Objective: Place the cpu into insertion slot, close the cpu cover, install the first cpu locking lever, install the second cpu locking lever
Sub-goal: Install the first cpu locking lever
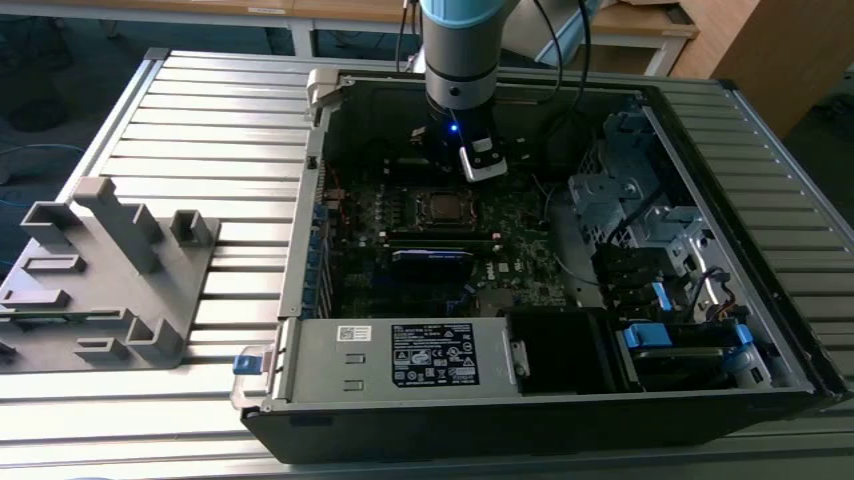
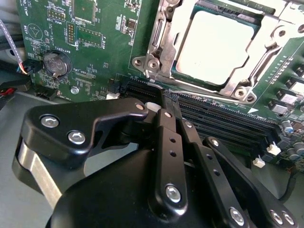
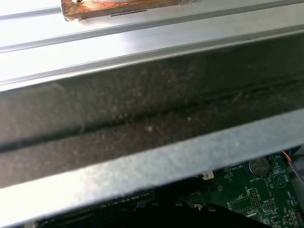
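Grey jig [image 1: 107, 270] nr open PC case [image 1: 534, 432]

Pale grey square metal cpu [image 2: 216, 45], silvery frame-shaped metal cpu cover [image 2: 164, 52], dark green motherboard [image 2: 102, 52] speckled with white print, black jointed metal gripper [image 2: 164, 99] with silver screws, pale blue robot arm [image 1: 465, 25], silver ribbed table [image 1: 200, 110]

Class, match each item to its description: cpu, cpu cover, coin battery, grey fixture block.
Column one: 1 cpu; 2 cpu cover; 3 coin battery; 4 grey fixture block.
Column two: A round, on the green board; B outside the case, on the slatted table; C silvery frame with a square window; D dull grey square top.
Pairs: 1-D, 2-C, 3-A, 4-B.
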Robot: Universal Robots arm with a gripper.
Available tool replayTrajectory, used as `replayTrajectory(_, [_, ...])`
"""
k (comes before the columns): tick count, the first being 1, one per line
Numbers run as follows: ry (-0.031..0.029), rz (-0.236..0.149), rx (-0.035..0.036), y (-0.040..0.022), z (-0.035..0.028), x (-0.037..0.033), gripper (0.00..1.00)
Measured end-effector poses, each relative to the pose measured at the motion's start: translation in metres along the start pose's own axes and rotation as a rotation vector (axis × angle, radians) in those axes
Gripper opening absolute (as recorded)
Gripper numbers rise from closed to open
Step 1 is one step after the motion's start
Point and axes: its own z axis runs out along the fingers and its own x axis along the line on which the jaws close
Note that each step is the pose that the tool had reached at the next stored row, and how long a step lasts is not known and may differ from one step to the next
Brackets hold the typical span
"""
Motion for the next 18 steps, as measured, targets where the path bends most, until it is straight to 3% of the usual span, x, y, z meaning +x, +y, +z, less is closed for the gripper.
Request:
replayTrajectory(2, [-0.0016, 0.004, 0.0025, 0.0001, 0.0001, 0.0, 0.1])
replayTrajectory(7, [-0.0115, 0.028, 0.0183, 0.0001, 0.0, 0.0001, 0.1])
replayTrajectory(18, [-0.0149, 0.041, 0.0199, 0.0003, 0.0007, 0.0017, 0.1])
